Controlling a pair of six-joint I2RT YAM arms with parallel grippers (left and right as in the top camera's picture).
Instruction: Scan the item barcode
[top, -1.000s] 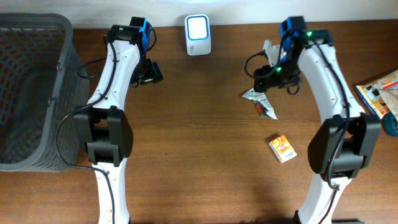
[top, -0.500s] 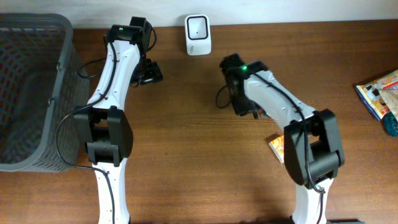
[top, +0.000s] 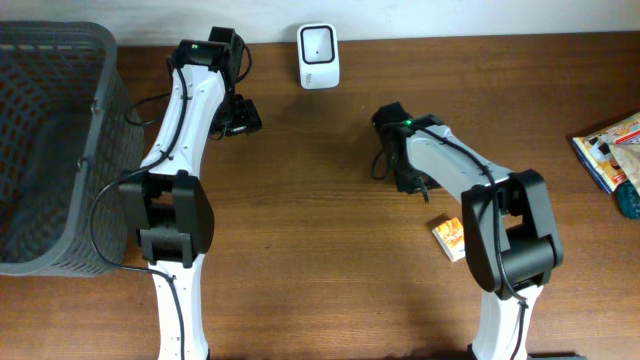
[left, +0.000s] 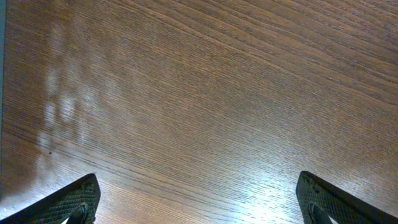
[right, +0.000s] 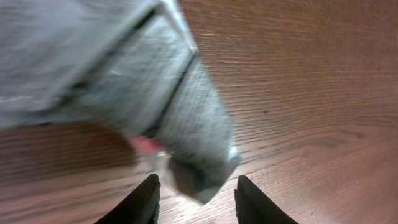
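Note:
The item, a crumpled silver packet with a red patch, fills the right wrist view, blurred. Its lower end sits between the narrowed jaws of my right gripper, which close on it from both sides just above the wood. In the overhead view the right gripper is mid-table and the arm hides the packet. No barcode shows. The white scanner stands at the table's back edge, up and left of that gripper. My left gripper is wide open over bare wood, seen in the overhead view left of the scanner.
A dark mesh basket takes up the left end of the table. A small orange box lies just below and right of the right gripper. Printed packs lie at the right edge.
The right arm came down over the silver packet, and its jaws narrowed around it. The scanner's light went out. The left arm has not moved.

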